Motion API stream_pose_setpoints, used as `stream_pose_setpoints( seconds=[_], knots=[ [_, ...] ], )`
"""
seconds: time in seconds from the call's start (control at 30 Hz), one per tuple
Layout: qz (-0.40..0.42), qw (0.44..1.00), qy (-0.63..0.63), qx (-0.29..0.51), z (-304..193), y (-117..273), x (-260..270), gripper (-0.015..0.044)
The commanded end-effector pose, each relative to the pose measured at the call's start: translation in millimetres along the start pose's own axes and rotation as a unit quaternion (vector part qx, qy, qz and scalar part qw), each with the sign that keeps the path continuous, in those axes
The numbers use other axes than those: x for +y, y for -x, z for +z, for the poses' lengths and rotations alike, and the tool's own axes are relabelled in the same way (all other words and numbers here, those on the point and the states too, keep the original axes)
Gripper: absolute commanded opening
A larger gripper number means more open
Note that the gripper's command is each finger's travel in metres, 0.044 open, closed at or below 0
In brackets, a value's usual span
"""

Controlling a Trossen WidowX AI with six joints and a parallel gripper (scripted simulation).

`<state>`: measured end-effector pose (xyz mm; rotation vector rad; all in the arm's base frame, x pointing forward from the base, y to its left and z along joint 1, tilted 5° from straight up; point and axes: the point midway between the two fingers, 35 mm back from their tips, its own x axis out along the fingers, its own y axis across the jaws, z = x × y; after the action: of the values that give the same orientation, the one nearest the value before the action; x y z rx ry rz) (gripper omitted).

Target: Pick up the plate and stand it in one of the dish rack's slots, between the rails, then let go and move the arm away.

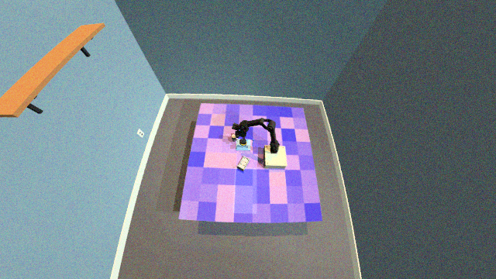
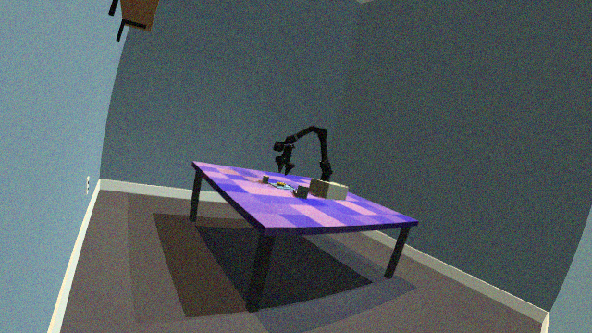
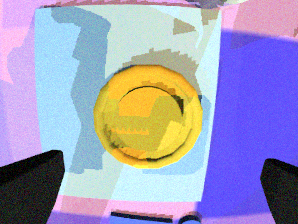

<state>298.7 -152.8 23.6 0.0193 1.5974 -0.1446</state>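
Note:
The yellow round plate [image 1: 242,145] [image 2: 280,184] [image 3: 148,116] lies flat on a light blue mat [image 1: 238,148] [image 3: 52,120]. My gripper [image 1: 242,139] [image 2: 283,172] [image 3: 166,168] is open and empty, pointing down above the plate. In the wrist view the fingers stand wide on either side of the plate's lower part, with gaps to its rim. In the top view the gripper partly covers the plate. The small cream dish rack [image 1: 243,163] [image 2: 302,191] stands beside the mat, on the side towards the viewer in the top view. Its slots are too small to tell apart there.
A small pale cup [image 1: 233,136] [image 2: 265,178] stands near the mat's far left corner. The arm's cream base block [image 1: 275,157] [image 2: 336,191] is right of the rack. All stand on the purple and pink checked table [image 1: 245,194] [image 2: 296,217]. An orange wall shelf [image 1: 50,70] hangs at the left.

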Motion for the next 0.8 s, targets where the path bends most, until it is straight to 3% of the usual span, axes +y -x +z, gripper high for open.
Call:
stream_pose_setpoints(
  seconds=[0.0, 0.77],
  knots=[
    [0.004, 1.000, 0.002, 0.000, -4, -23, 4, 0.0400],
    [0.004, 1.000, 0.002, 0.000, -3, -55, 5, 0.0400]
  ],
)
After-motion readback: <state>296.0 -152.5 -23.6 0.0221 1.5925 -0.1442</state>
